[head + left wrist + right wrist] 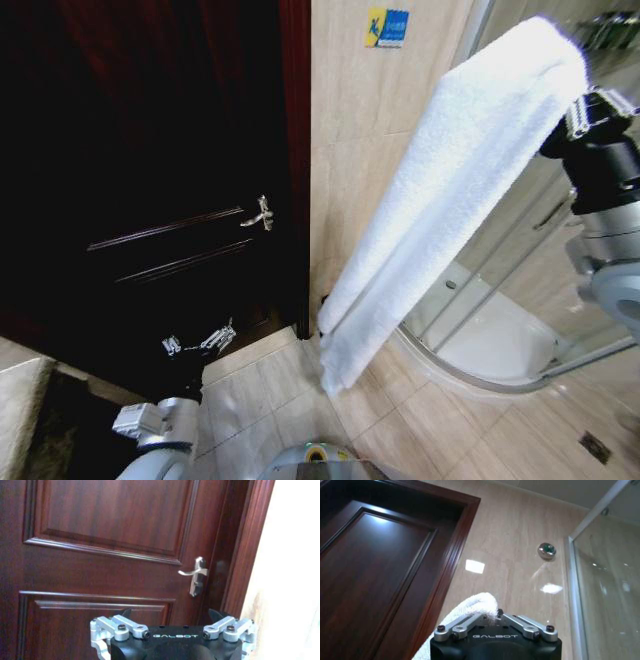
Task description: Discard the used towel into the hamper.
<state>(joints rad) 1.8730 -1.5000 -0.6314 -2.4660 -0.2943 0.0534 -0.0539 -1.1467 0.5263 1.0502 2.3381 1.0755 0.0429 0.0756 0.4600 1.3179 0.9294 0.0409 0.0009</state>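
Observation:
A long white towel (450, 190) hangs from high on the right down to just above the floor tiles. My right gripper (583, 112) is raised at the upper right and is shut on the towel's top end. In the right wrist view the right gripper (493, 615) has its fingers pinched together on a fold of the towel (475, 605). My left gripper (200, 342) hangs low on the left in front of the door. In the left wrist view the left gripper (170, 615) is open with nothing in it. The hamper is out of view.
A dark wooden door (150, 150) with a metal lever handle (262, 213) stands shut ahead on the left. A curved glass shower enclosure (500, 330) is to the right. A floor drain (594, 447) lies in the beige tiles. A stone ledge (20, 410) is at the lower left.

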